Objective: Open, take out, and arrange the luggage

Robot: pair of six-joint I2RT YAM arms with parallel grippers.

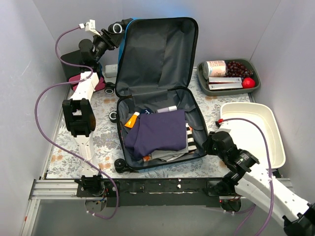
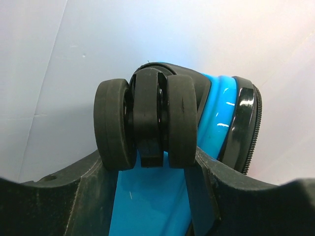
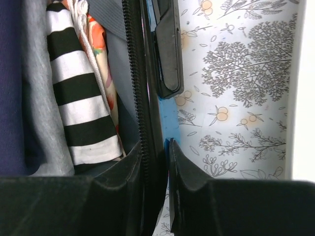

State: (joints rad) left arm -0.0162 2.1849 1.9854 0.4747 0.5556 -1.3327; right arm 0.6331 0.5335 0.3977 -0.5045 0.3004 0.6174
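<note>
Now we are clamping our left gripper on the luggage's lid wheel, while our right gripper's fingers are straddling its right rim, grip unclear.

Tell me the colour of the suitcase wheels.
The wheels are black, clearest in the left wrist view.

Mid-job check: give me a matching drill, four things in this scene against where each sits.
1 navy folded cloth
2 red round object
3 white plastic tub
4 left gripper

A in the grey-green tray
B around a black caster wheel
C on top inside the bright-blue hard-shell suitcase
D on the floral table, near right corner

Pairs: 1-C, 2-A, 3-D, 4-B
</note>
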